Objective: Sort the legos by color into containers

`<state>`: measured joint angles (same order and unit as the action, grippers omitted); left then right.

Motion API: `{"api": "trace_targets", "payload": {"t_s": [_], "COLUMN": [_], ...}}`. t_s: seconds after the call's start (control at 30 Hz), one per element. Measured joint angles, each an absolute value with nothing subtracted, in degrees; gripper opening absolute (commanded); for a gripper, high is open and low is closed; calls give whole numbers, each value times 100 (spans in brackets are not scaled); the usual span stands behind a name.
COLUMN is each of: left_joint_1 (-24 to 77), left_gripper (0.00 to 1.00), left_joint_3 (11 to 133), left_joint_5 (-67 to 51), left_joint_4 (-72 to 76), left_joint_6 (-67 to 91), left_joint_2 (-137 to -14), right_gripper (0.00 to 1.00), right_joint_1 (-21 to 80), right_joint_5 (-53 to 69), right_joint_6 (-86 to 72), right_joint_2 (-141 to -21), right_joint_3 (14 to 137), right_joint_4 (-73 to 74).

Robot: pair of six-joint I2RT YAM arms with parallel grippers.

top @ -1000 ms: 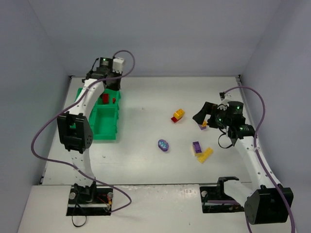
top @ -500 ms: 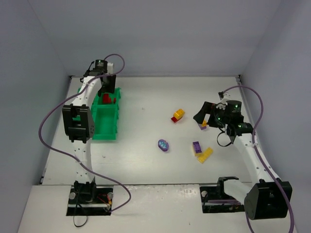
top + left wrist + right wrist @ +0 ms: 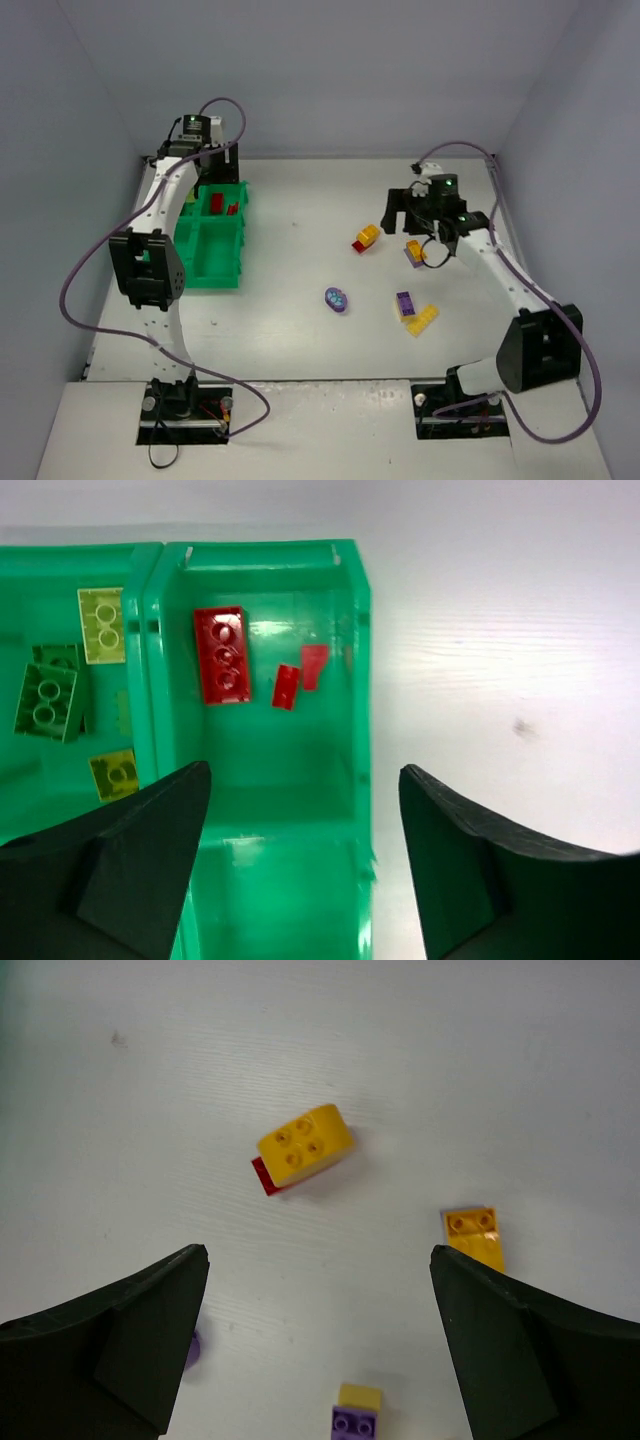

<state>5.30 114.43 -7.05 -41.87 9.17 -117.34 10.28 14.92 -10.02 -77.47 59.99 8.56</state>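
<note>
Right claw [image 3: 318, 1260] is being held spread wide over the yellow brick [image 3: 305, 1142] — light, rigid, slick — likely best pinched across flat sides

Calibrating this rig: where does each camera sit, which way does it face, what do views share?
Top external: above, behind the bases, looking down on the table; left arm and right arm show.
Left wrist: looks down into the green tray at red bricks; left fingers show.
Right wrist: looks down at the yellow brick; right fingers show.
Shared: top external also shows that yellow brick.
</note>
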Motion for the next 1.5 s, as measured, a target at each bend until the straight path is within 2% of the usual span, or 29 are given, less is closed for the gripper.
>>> {"api": "trace_targets", "payload": {"t_s": [0.13, 0.3, 0.47, 0.7, 0.97, 1.13, 1.3, 1.37, 1.4, 1.47, 1.5], "left_joint_1": [585, 847, 1205, 1286, 1350, 1400, 1494, 1540, 1553, 1579, 1581], "left_gripper": [77, 79, 79, 79, 79, 79, 79, 79, 79, 79, 79], "left_joint_3": [10951, 10044, 9129, 8340, 8038, 7979, 7979, 7979, 7979, 7979, 7979], "left_joint_5": [-950, -1201, -1389, -1603, -1791, -1828, -1837, -1844, -1846, -1852, -1863], "left_joint_4": [-4158, -3990, -3929, -3913, -3885, -3835, -3826, -3824, -3824, -3824, -3826], "left_joint_6": [1339, 1730, 1863, 1929, 2003, 2016, 2016, 2016, 2016, 2016, 2014], "left_joint_2": [-10892, -9745, -8888, -8460, -8239, -8071, -8060, -8060, -8060, -8060, -8060], "right_gripper": [92, 91, 91, 90, 68, 62, 61, 56, 48, 38, 28], "right_joint_1": [1688, 1850, 1992, 2270, 2296, 2296, 2296, 2296, 2296, 2296, 2296], "right_joint_5": [1223, 941, 309, -261, -578, -626, -626, -624, -624, -624, -617], "right_joint_6": [-714, -810, -1566, -2781, -3795, -4082, -4261, -4318, -4366, -4399, -4414], "right_joint_2": [-8652, -9509, -9968, -10447, -10805, -10927, -11085, -11115, -11137, -11177, -11194], "right_joint_3": [6650, 7161, 7559, 7835, 7846, 7865, 7931, 7931, 7931, 7931, 7931], "right_joint_4": [897, 1107, 1297, 1426, 1533, 1540, 1549, 1544, 1544, 1542, 1544]}}
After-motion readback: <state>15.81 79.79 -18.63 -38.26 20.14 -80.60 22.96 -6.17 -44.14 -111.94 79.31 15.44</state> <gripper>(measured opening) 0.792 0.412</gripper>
